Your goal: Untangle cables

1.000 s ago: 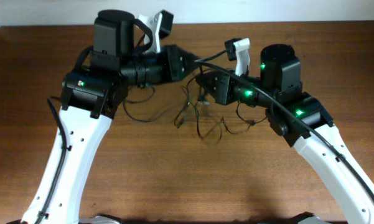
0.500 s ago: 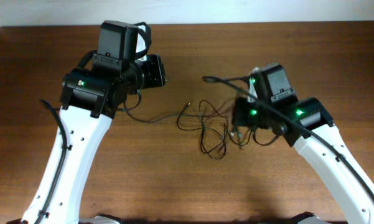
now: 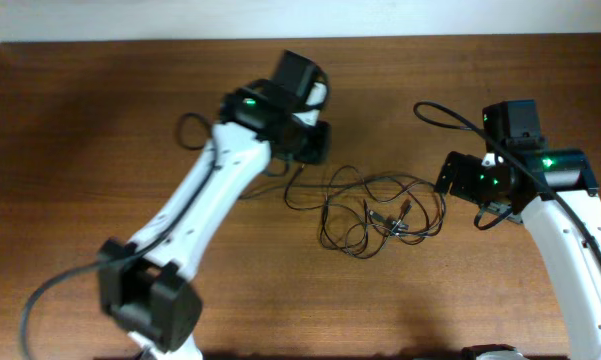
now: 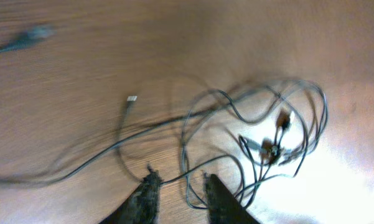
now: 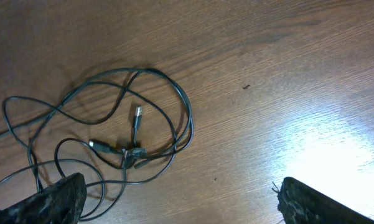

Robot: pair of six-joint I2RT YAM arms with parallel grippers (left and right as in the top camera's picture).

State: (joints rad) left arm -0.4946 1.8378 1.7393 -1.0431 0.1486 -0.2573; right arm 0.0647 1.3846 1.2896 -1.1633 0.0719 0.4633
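You look at a brown wooden table (image 3: 100, 120). A pale wall (image 3: 380, 18) runs along its far edge, and both wrist views show a bright glare on the wood. The cables (image 3: 370, 205) lie on the table as one loose black tangle, with small plugs (image 5: 132, 149) gathered in the middle. Your left hand (image 4: 178, 175) is at the left edge of the cables. Its fingers (image 4: 150, 196) are a little apart, and the gap between them is empty. Your right hand (image 5: 180, 182) is at the right side of the cables, spread wide and holding nothing.
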